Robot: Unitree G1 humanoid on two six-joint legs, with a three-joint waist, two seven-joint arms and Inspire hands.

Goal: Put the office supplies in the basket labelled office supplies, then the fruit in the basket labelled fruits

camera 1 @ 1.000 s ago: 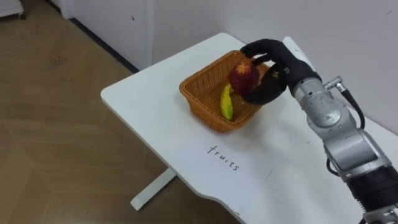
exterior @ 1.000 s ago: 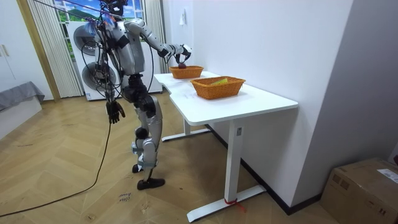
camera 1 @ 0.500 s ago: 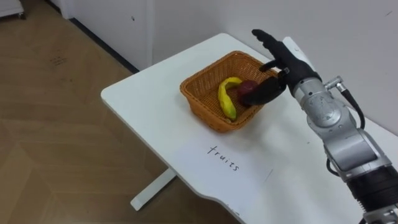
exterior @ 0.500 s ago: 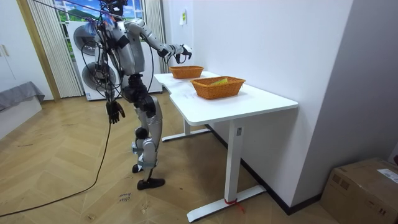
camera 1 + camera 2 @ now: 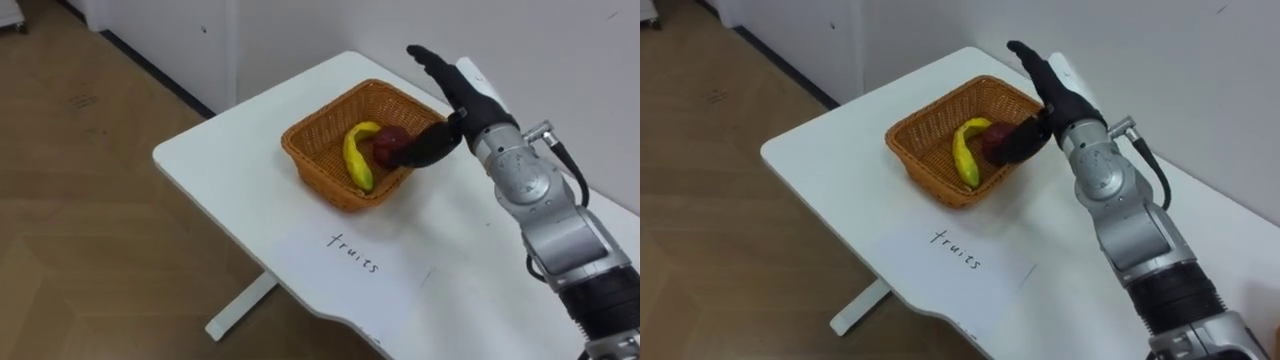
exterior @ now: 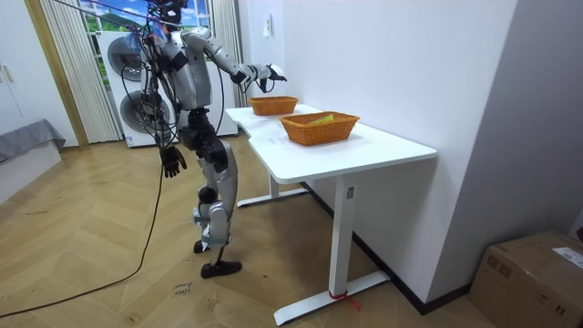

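Note:
A wicker basket (image 5: 318, 172) stands on the white table (image 5: 215, 165) near its far corner. In it lie a yellow banana (image 5: 353, 158) and a dark red apple (image 5: 390, 142), side by side. My right hand (image 5: 462, 98) hovers over the basket's right rim, open, fingers stretched straight out, thumb pointing down beside the apple. It holds nothing. In the room view the robot stands at the table's long side, right hand (image 6: 265, 73) raised over the fruit basket (image 6: 272, 106), left hand (image 6: 170, 160) hanging by the thigh.
A sheet of paper with handwriting (image 5: 352, 252) lies on the table in front of the basket. A second wicker basket (image 6: 319, 128) with something yellow in it stands further along the table. A wall runs close behind the table; a washing machine (image 6: 127, 100) stands behind the robot.
My right hand let go of the red apple, which dropped into the basket beside the banana. The fingers went from curled round it to straight. The camera shifted slightly.

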